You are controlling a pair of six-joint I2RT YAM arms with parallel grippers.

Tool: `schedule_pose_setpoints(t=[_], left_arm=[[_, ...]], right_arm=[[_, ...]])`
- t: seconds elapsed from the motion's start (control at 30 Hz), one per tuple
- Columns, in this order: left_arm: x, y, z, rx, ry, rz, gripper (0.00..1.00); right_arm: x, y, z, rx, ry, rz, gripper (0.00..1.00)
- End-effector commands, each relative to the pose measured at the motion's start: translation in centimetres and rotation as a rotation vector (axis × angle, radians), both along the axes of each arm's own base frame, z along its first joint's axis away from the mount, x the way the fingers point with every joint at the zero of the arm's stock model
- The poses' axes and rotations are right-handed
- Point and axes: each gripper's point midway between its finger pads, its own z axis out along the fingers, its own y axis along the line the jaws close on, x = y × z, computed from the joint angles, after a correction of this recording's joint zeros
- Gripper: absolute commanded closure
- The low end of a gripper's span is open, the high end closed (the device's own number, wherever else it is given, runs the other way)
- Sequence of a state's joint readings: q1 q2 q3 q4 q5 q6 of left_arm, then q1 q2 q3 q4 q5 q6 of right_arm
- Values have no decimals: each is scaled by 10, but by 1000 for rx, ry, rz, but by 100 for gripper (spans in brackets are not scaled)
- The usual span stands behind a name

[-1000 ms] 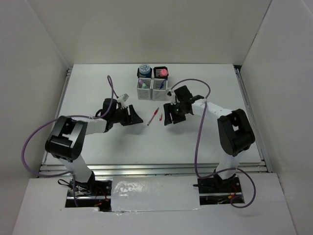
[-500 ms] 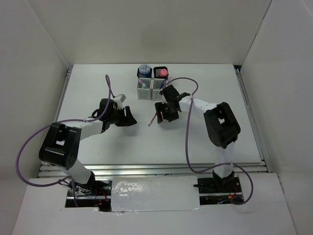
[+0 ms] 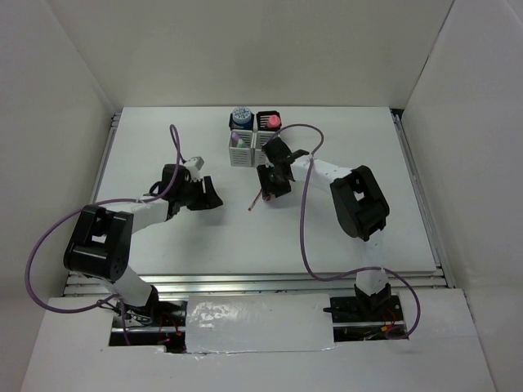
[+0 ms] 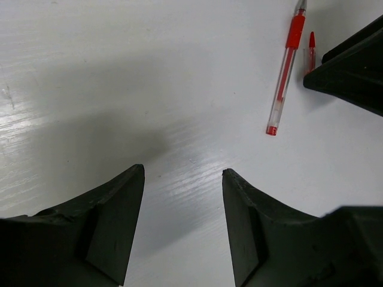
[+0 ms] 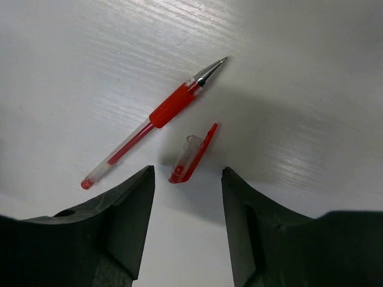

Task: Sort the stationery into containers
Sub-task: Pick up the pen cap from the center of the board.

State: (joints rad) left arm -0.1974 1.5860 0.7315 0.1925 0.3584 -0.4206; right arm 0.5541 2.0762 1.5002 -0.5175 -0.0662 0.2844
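Right tool (image 5: 187, 174), jaws apart, is hovering over the loose cap (image 5: 191, 153) beside the red pen (image 5: 157, 118); left tool (image 4: 182, 174) is hanging spread, empty.

Uncapped red pen (image 5: 158, 115) lies flat, its cap (image 5: 189, 156) just beside.

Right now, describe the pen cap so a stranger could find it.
Start at the cups at the table's far edge. Just in front lies a red pen, below the right fingers. The cap is the short clear-and-red piece beside it, much stubbier.
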Motion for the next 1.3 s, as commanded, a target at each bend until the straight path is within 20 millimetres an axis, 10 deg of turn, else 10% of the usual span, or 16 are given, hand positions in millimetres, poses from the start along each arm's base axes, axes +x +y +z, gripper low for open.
schedule_pose_setpoints(t=[0.0, 0.57, 1.13, 1.27], left_arm=[[16, 3, 25, 13, -80, 5, 34], [16, 4, 32, 19, -97, -12, 35], [16, -7, 69, -48, -187, -107, 34], [13, -12, 98, -84, -273, -177, 33]], right_arm=[[4, -4, -5, -57, -7, -7, 45], [3, -15, -14, -213, -30, 77, 53], [-12, -24, -19, -237, 27, 158, 96], [-25, -20, 15, -132, -17, 239, 100]])
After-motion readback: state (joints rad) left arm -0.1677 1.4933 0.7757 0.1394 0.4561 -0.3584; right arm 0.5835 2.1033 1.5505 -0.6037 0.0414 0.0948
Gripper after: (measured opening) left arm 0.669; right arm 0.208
